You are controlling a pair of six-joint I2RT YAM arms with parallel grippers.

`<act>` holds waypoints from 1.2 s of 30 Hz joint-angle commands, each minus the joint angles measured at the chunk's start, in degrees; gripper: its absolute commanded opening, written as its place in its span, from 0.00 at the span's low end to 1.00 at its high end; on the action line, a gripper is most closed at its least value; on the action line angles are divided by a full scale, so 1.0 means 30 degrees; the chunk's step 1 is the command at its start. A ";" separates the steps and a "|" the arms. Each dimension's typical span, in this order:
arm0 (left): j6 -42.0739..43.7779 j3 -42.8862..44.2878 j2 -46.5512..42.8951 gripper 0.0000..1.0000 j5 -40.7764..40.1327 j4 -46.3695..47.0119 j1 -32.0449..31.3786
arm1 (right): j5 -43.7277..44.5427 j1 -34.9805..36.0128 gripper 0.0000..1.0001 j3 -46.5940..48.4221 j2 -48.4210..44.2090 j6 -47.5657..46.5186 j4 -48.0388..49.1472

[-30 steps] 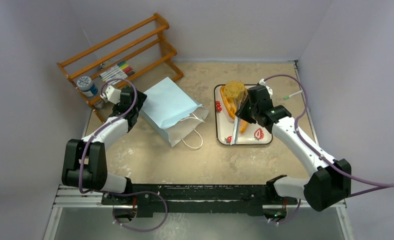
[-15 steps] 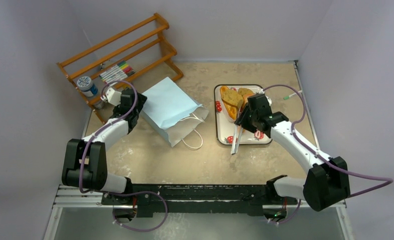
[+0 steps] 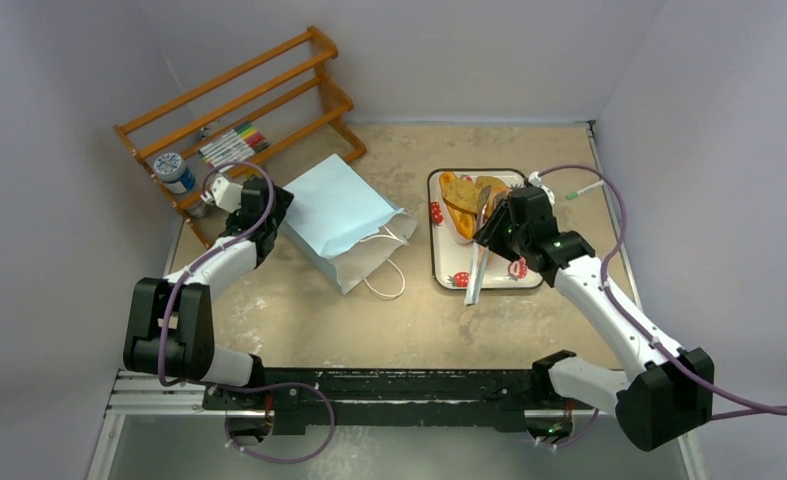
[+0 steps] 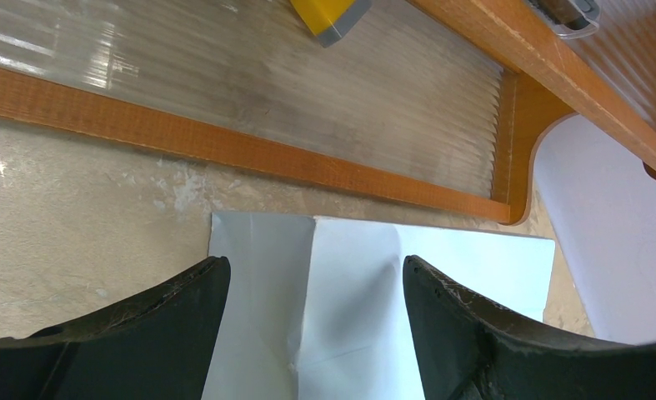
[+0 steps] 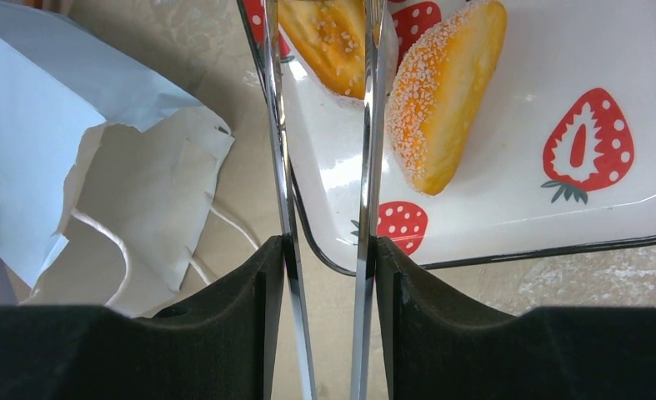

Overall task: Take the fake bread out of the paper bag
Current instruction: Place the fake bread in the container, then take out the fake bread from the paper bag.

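Observation:
The light blue paper bag (image 3: 339,215) lies flat left of centre, its white mouth and string handles toward the near side. My left gripper (image 3: 269,215) is open, with a finger on either side of the bag's closed end (image 4: 349,317). My right gripper (image 3: 499,228) is shut on metal tongs (image 3: 477,270), whose two arms (image 5: 370,125) stand apart and empty over the tray. Golden fake bread pieces (image 3: 457,203) lie on the strawberry-print tray (image 3: 439,270). A sugared piece (image 5: 445,92) and another piece (image 5: 333,42) show in the right wrist view. The bag's inside is mostly hidden.
A wooden rack (image 3: 249,100) stands at the back left, holding coloured markers (image 3: 234,142) and a jar (image 3: 174,172). A pen (image 3: 584,190) lies at the back right near the wall. White walls enclose the table on three sides.
A second ago the tongs held a brown bread piece above the tray. The piece now lies on the tray, and my right gripper has shifted slightly toward the near side. The left arm is still.

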 commanded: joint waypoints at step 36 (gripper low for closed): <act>0.0419 0.4344 0.1903 0.76 -0.0526 -0.1415 0.0123 | -0.0011 1.2554 0.40 -0.1565 0.3074 0.3326 0.4643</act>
